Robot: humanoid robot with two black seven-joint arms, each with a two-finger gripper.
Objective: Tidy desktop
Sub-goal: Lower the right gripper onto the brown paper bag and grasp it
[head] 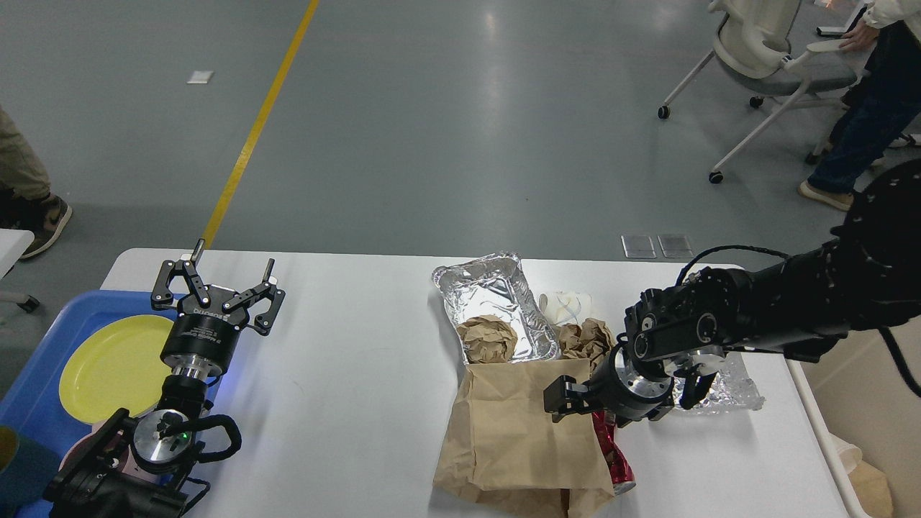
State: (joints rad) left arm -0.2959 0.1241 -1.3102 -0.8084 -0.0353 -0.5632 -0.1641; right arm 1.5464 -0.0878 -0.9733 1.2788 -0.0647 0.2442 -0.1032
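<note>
The desktop [345, 374] fills the lower half of the frame, white and wide, with grey floor beyond it.

At lower left, the left gripper [216, 288] points up-frame over the desktop's left end, its fingers spread wide apart with nothing between them. Just left of it, a blue tray [36, 388] holds a yellow plate [115, 367].

The right arm reaches in from the right edge, low across the desktop. The right gripper [565, 399] sits at lower centre-right, over the right edge of a brown paper bag [518, 432]. It is dark and seen partly end-on, its fingers apart, but I cannot tell whether they touch the bag.

The bag lies flat at lower centre. A crushed red can [615, 453] lies along the bag's right side, partly beneath the gripper. Above the bag, a foil tray [489, 295] holds a brown paper ball [488, 339]. A second paper ball [586, 338] lies just right of the tray, with a white cup [565, 303] above it. A crumpled foil sheet [734, 388] shows behind the right arm.

At the right edge, a beige bin [863, 403] stands beside the desktop. An office chair [763, 50] stands on the floor in the upper right.
</note>
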